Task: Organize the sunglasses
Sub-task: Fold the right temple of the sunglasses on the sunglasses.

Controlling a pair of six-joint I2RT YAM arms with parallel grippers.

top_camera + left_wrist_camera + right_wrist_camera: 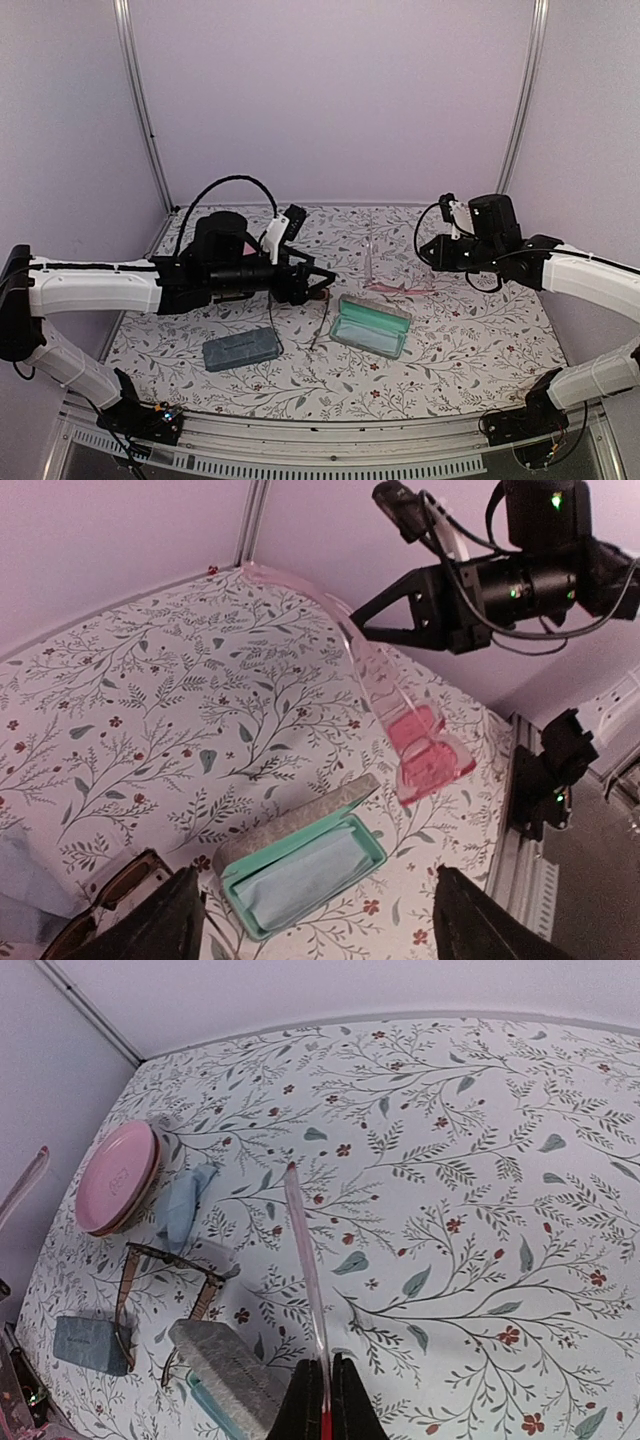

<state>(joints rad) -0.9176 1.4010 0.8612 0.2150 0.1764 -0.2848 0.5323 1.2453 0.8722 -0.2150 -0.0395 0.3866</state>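
Note:
The pink-framed sunglasses [400, 288] hang in the air just beyond the open case. My right gripper [424, 252] is shut on one translucent temple [305, 1270], which sticks out ahead of the fingers [322, 1365]. The dark-framed sunglasses [165, 1290] with reddish-brown lenses lie open on the table between the two cases, showing as a thin line in the top view [321, 322] and at the lower left of the left wrist view [110, 898]. My left gripper [322, 282] is open and empty, hovering above the open case [315, 880].
A grey-brown case [371, 325] lies open, teal inside, with a pale blue cloth [300, 880] in it. A closed blue-grey case [240, 350] sits front left. Another pale blue cloth [186, 1205] lies beside a round pink disc [117, 1176]. The table's right edge [505, 810] is close.

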